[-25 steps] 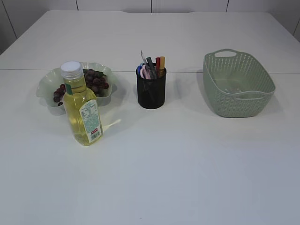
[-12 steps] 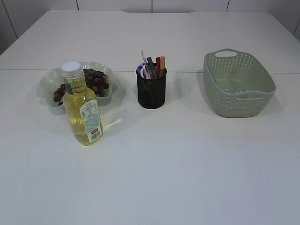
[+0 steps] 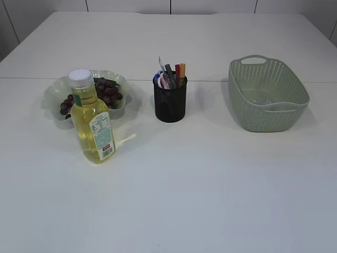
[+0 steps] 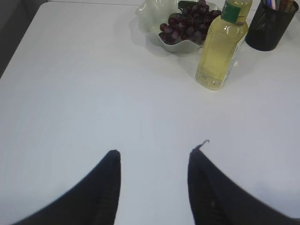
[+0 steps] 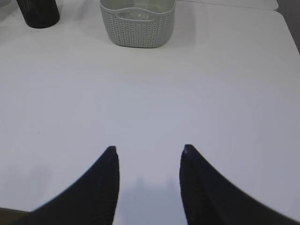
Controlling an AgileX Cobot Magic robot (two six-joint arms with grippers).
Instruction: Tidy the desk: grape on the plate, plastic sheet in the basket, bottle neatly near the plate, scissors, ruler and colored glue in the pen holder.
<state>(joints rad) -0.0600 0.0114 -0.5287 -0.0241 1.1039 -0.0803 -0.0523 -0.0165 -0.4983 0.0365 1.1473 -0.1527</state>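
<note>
Looking left to right, you see nothing shift over the last second: the scene matches the earlier exterior views, which suggests the tidying is finished and both arms are parked. At the left, the plate (image 3: pixel 55 97) holds the grapes (image 3: pixel 108 90), and the bottle of yellow liquid (image 3: pixel 92 124) stands upright just in front of it, touching or nearly so. In the middle, the black mesh pen holder (image 3: pixel 170 103) carries the scissors (image 3: pixel 159 79) and the colored glue sticks (image 3: pixel 180 71); you cannot pick out the ruler with certainty. At the right, the green basket (image 3: pixel 267 95) has something clear and crinkled lying inside, likely the plastic sheet (image 5: pixel 136 15). Your left gripper (image 4: pixel 153 157) hangs about half open and empty, with the bottle and plate well away at one o'clock. Your right gripper (image 5: pixel 149 150) is likewise half open and empty, the basket far ahead at twelve o'clock.
</note>
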